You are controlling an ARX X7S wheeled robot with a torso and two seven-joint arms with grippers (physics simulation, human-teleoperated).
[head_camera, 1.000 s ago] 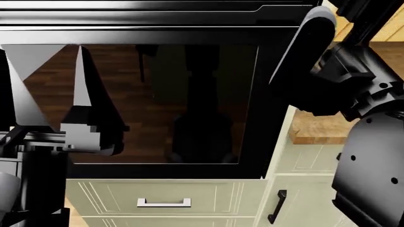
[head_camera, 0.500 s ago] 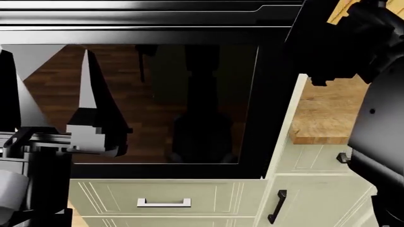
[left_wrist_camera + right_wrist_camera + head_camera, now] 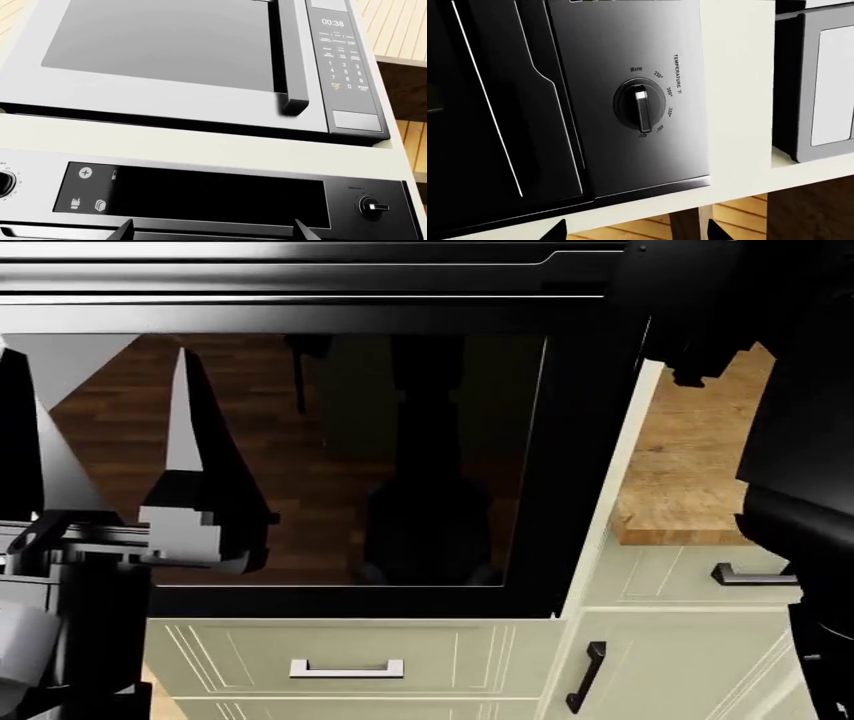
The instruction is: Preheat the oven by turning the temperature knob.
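The oven (image 3: 587,490) is glossy black with a wide dark glass door (image 3: 400,460) that reflects the room. Its control panel (image 3: 200,195) shows in the left wrist view with a knob at each end (image 3: 372,206) (image 3: 3,182). In the right wrist view the temperature knob (image 3: 639,105) sits on the panel (image 3: 627,50), ringed by degree marks and labelled TEMPERATURE. My right gripper (image 3: 635,232) is open, a short way off the knob and not touching it. My left gripper (image 3: 107,370) is open and empty in front of the door's left side; its fingertips (image 3: 123,230) point at the panel.
A grey microwave (image 3: 167,45) with a keypad sits in the cabinet above the oven. A wooden counter (image 3: 687,470) lies right of the oven. A cream drawer with a metal handle (image 3: 347,668) and a cabinet door with a black handle (image 3: 585,675) are below. My right arm (image 3: 721,300) fills the upper right.
My right arm has swung up and to the right, out past the top right of the head view, baring more of the wooden counter. The left gripper has hardly moved.
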